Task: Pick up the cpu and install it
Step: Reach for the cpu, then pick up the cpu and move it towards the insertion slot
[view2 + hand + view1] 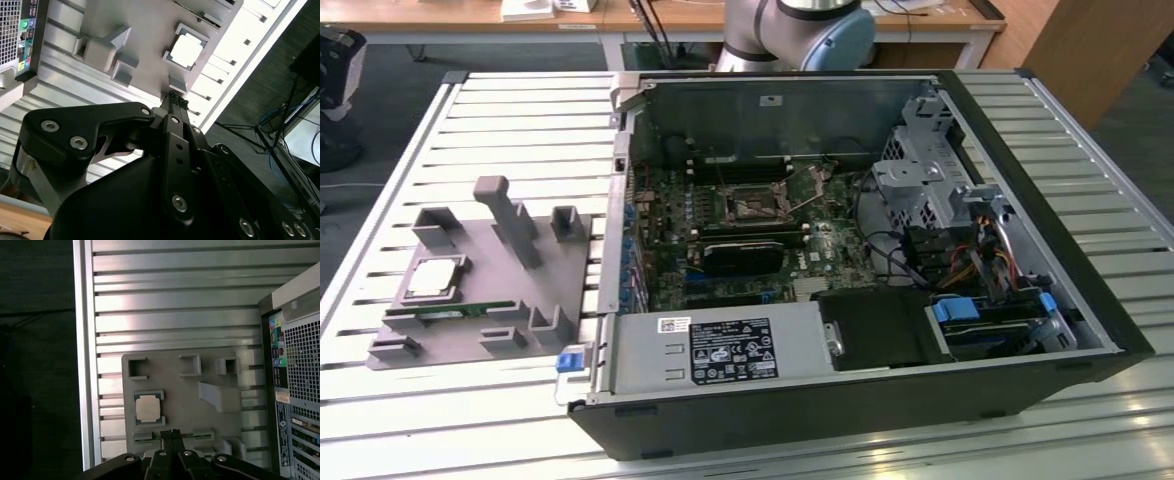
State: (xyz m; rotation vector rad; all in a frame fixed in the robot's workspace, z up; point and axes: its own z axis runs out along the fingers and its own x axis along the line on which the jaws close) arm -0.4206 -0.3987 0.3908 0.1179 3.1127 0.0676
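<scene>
One end effector, one cpu, one tray

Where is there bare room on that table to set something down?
The slatted table is bare beyond the grey tray, up to its far edge, and in the strip along the computer case's near side. Crowded: the tray, with posts, the cpu and a memory stick, and the case's inside.

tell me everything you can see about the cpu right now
The cpu is a small flat square chip with a pale silver metal top and a darker greenish rim. It lies flat, top up, in a recess of the grey tray, at the exterior view's left of the open computer case. Nothing grips it; the claw hangs above the tray, clear of the chip.
</scene>
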